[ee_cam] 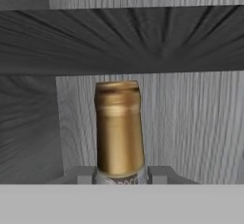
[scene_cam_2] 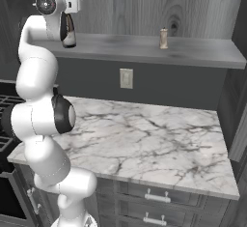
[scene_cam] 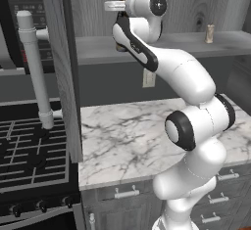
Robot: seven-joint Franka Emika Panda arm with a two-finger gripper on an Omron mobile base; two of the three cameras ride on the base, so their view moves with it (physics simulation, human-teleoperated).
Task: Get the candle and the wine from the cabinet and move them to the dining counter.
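Note:
The wine [ee_cam: 119, 127], a dark bottle with a gold-foil neck, stands on the left of the open cabinet's shelf [scene_cam_2: 144, 49]. My gripper [ee_cam: 120, 174] is shut on the bottle just below the foil, a fingertip on each side. In the right base view the wine's dark body and pale label [scene_cam_2: 69, 34] show behind my arm. In the left base view the arm hides most of it. The candle [scene_cam: 210, 33] [scene_cam_2: 164, 38], a small beige cylinder, stands on the same shelf well to the right. The dining counter is out of view.
The cabinet's open door [scene_cam: 61, 67] with its long pale handle [scene_cam: 34, 62] hangs left of my arm. Below lie a marble worktop [scene_cam: 127, 136] [scene_cam_2: 144, 134] with drawers, a black stove [scene_cam: 24, 150] at its left, and a wall outlet [scene_cam_2: 126, 78].

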